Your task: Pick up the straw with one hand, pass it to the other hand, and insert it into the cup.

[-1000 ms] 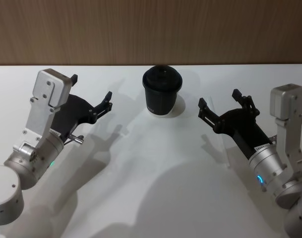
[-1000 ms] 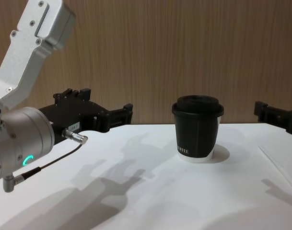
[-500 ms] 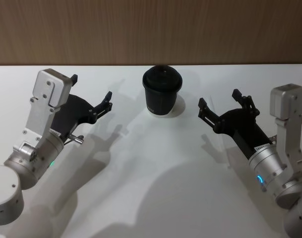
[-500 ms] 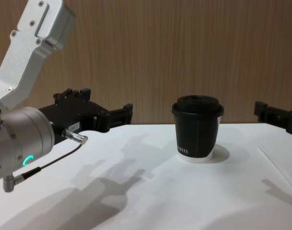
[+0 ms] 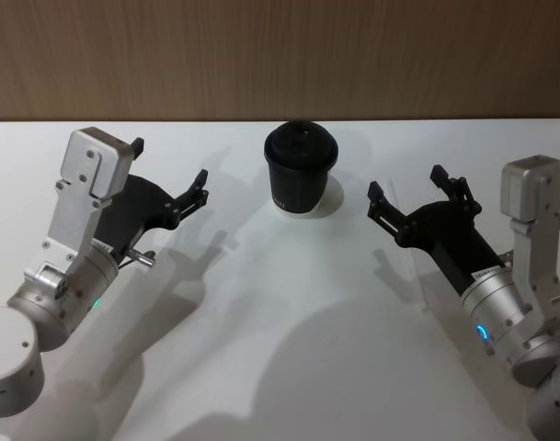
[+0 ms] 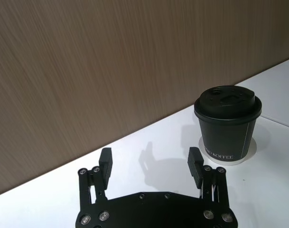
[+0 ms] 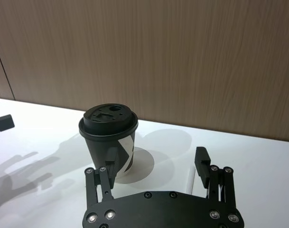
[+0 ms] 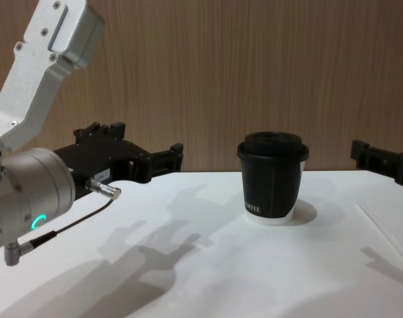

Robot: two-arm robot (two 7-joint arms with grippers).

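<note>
Zero change from a second ago: both arms exactly as before, so probably waiting at the start, with pickup not yet begun. Nearest, left of the cup, the left gripper: flat black fingers spread wide, holding nothing. Right of the cup, the right gripper: likewise spread and holding nothing, matte black on a silver cylinder wrist. Beneath it, just right of the cup, the straw: thin, straight, white, flat on the matte white table and hard to pick out. Farther back, the cup itself: black paper, tapered, domed plastic lid, white bottom rim, upright. Behind the cup, wood-grain wall.
</note>
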